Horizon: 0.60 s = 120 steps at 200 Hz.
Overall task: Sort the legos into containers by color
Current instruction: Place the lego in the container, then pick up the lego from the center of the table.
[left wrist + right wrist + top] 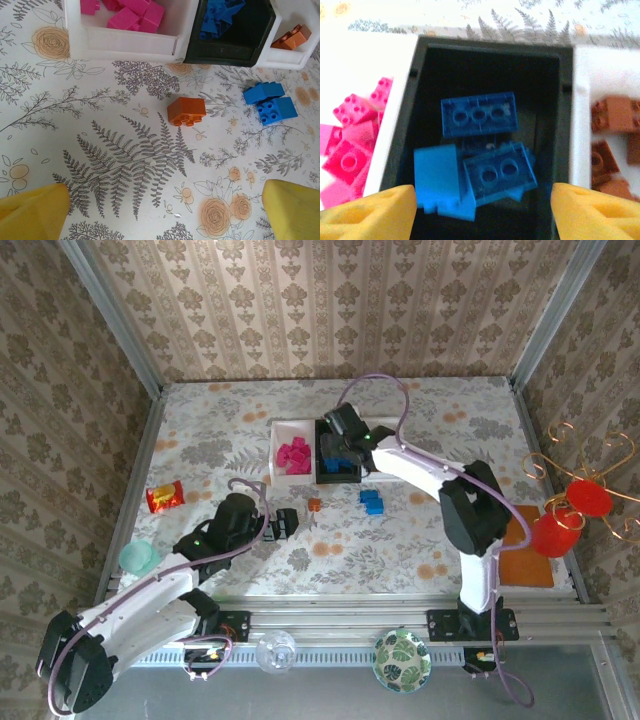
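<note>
Right tool (480,212), fingers spread and empty, hangs over the black tray (563,115), where blue bricks (479,114) are gathered by colour. Left tool (160,210), wide, faces the loose orange brick (186,110) on the worktop (75,130), near two stray blue bricks (270,102).

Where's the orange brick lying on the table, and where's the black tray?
orange brick (186,110), left wrist view, middle of its top face.
black tray (492,41), right wrist view, on its far rim.
</note>
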Available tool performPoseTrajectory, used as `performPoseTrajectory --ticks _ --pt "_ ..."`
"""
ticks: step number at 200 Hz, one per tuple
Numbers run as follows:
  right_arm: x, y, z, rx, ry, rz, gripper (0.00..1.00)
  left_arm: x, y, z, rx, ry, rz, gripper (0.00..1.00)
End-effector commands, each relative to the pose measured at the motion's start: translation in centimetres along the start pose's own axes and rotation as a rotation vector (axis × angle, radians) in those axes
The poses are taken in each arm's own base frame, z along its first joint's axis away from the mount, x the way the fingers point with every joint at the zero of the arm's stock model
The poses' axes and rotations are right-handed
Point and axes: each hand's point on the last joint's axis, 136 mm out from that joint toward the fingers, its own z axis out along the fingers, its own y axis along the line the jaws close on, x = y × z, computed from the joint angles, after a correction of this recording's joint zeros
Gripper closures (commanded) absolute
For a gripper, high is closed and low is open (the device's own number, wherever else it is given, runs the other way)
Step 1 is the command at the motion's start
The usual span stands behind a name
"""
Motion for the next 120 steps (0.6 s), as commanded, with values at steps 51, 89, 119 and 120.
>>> performPoseTrajectory --ticks 51,89,119,120 --pt "10.5 -3.1 -6.3 -0.063 0.058 0.045 0.14 0.4 0.5 0.3 0.005 0.005 -0.025 0.00" --pt "15.6 -4.8 -4.8 -0.024 0.157 0.058 0.12 0.9 0.6 1.0 0.009 0.026 -0.034 0.00" --pt "16.3 -5.2 -3.3 0.005 0.177 0.058 0.14 1.2 0.4 1.6 0.017 0.044 -0.046 0.00" --pt "16.3 -5.2 -3.2 0.006 0.178 0.058 0.14 1.3 0.5 1.6 0.016 0.046 -0.046 0.00"
